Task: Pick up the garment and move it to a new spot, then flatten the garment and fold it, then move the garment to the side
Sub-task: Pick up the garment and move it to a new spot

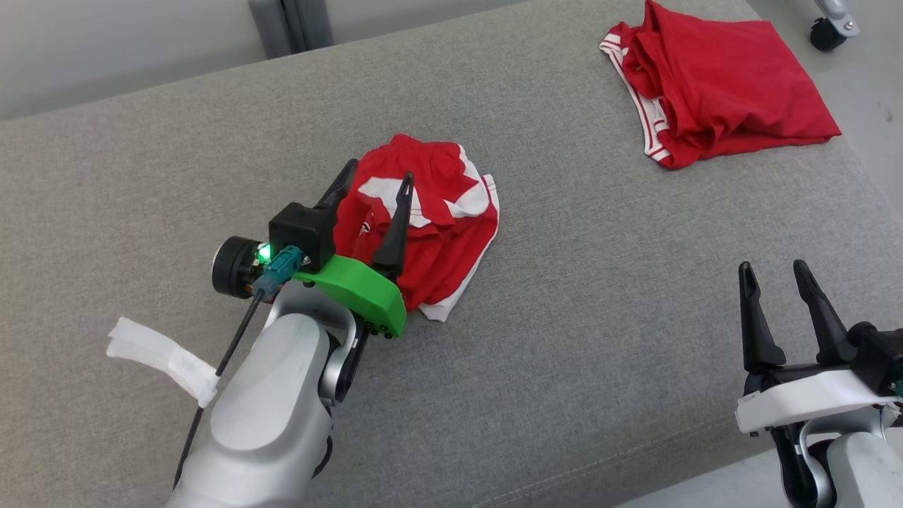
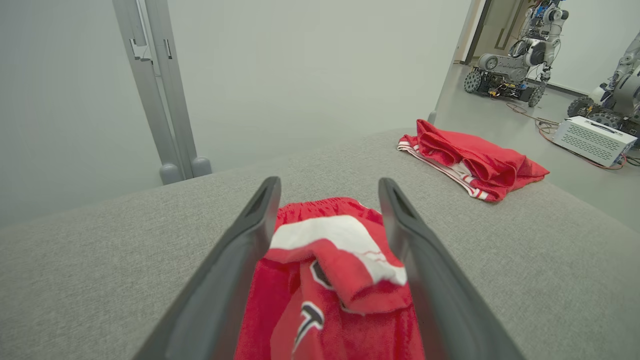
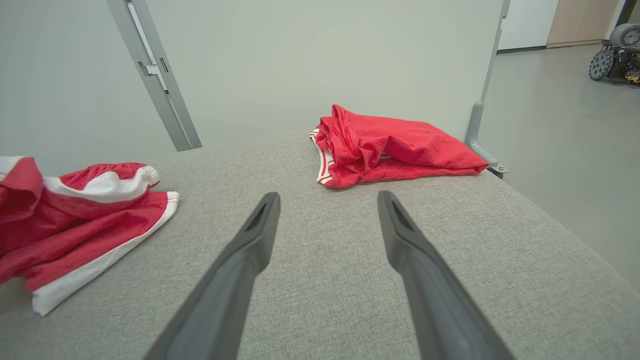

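Note:
The garment [image 1: 437, 233], crumpled red shorts with white panels and trim, lies in a heap near the middle of the grey fabric surface [image 1: 600, 339]. My left gripper [image 1: 379, 171] hangs over its left part, open. In the left wrist view the garment [image 2: 330, 280] bulges up between the two spread fingers of the left gripper [image 2: 328, 185], and neither finger pinches the cloth. My right gripper [image 1: 772, 267] is open at the lower right with nothing in it, well clear of the garment. The right wrist view shows the right gripper [image 3: 328, 196] over bare fabric, with the garment [image 3: 75, 215] off to its left.
A second red garment [image 1: 719, 81], loosely folded with white striped trim, lies at the back right corner of the surface. A caster wheel [image 1: 825, 32] stands on the floor beyond it. A grey metal post [image 2: 160, 100] rises behind the surface. Other robots [image 2: 510, 65] and a white box [image 2: 592, 140] stand on the floor.

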Robot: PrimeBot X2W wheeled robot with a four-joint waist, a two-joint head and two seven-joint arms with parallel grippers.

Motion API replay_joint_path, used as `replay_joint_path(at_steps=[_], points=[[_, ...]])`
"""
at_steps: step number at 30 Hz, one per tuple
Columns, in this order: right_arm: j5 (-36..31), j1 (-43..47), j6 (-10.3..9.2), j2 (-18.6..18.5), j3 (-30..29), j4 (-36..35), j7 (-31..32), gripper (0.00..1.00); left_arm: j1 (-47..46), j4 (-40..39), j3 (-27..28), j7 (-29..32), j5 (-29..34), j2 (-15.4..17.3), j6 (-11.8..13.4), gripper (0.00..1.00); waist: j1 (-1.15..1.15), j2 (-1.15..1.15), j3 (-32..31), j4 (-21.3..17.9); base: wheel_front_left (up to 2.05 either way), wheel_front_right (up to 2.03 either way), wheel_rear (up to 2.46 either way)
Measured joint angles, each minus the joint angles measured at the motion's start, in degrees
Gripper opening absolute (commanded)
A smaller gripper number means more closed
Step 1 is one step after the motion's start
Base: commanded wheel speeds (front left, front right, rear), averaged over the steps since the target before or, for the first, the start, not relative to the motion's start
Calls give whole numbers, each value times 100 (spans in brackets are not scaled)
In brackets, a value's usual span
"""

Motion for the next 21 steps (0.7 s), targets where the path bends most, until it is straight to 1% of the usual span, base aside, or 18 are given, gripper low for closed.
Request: replay_joint_path(at_steps=[5,12,21], points=[[-49,124,0,-34,-8,-11,0,100,97,-169,178,-216,-3,87,137,100,0,0,-213,119,0,0,0],[-113,246,0,-51,20,-71,0,100,520,-602,526,-319,-20,381,294,100,0,0,-465,422,0,0,0],[-160,355,0,-74,34,-129,0,100,1407,-1372,1007,-344,27,714,441,100,0,0,-734,902,0,0,0]])
